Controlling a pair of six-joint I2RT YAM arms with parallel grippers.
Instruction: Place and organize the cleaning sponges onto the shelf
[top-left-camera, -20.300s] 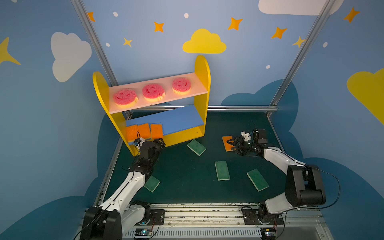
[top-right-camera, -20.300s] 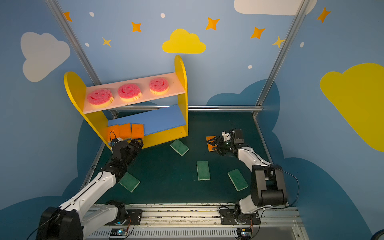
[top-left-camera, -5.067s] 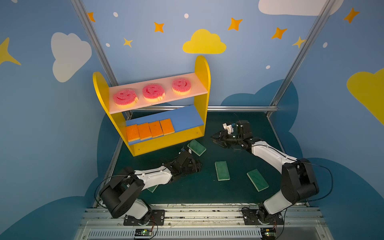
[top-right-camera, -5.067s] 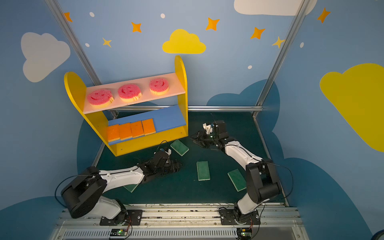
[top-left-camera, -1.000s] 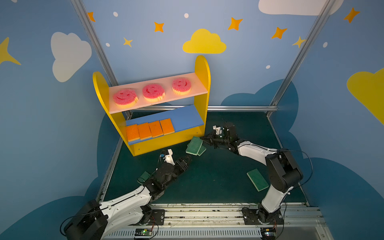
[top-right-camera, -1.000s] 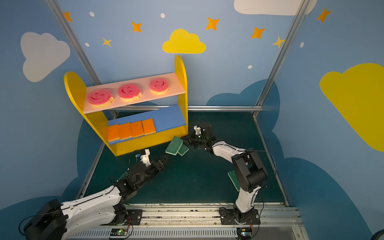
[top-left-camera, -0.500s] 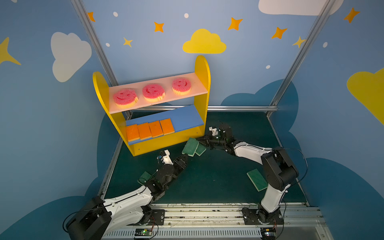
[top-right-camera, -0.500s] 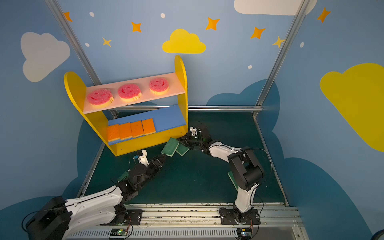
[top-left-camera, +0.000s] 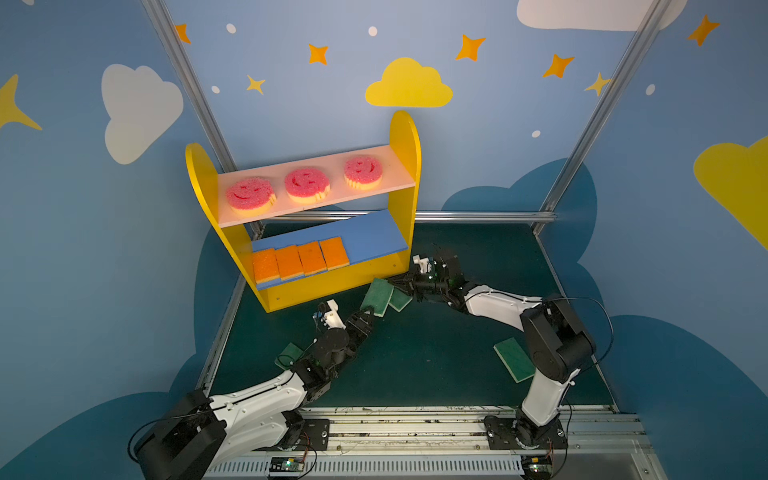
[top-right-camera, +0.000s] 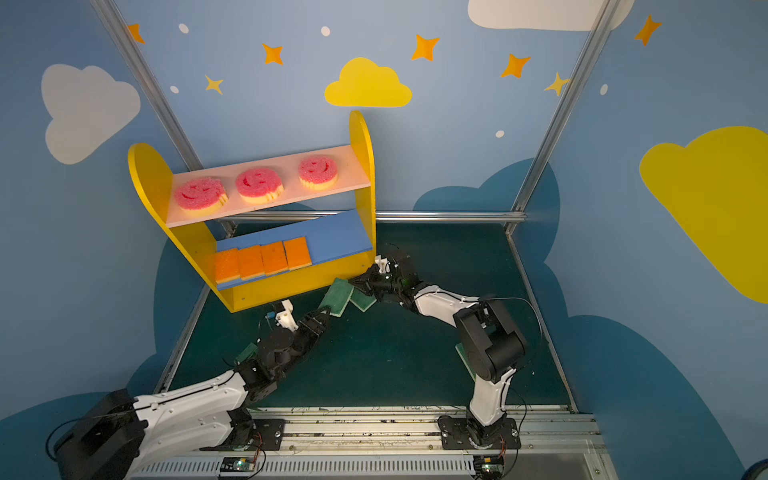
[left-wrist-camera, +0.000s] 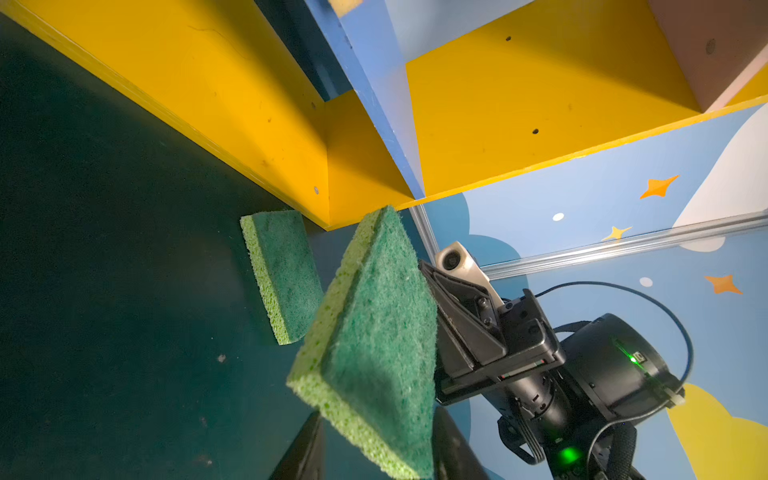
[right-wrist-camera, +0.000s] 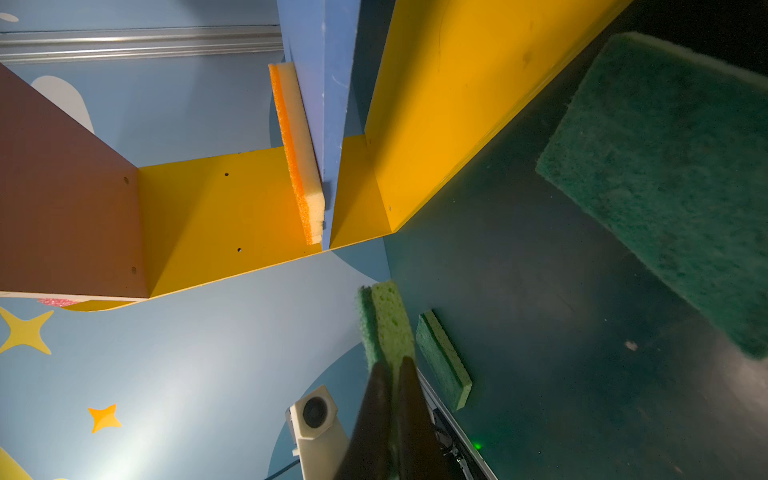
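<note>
Green sponge (top-left-camera: 377, 296) aloft beside shelf (top-left-camera: 332, 283), right gripper (top-left-camera: 397, 285) clamped on it, left gripper (top-left-camera: 368, 317) astride it, fingers (left-wrist-camera: 305, 453) apart

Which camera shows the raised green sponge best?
The left wrist view: the raised sponge is large and close, green face and pale edge clear. The right wrist view shows it edge-on; in both top views it is small, before the shelf.

A robot test cell dressed like a nursery: blue walls (top-left-camera: 498, 145) with cloud (top-left-camera: 408, 85) and star (top-left-camera: 318, 54) decals, bare aluminium posts (top-left-camera: 591, 124), a dark green mat (top-left-camera: 436, 353), and two white arms (top-left-camera: 257, 403) bolted to a metal rail (top-left-camera: 415, 428).
</note>
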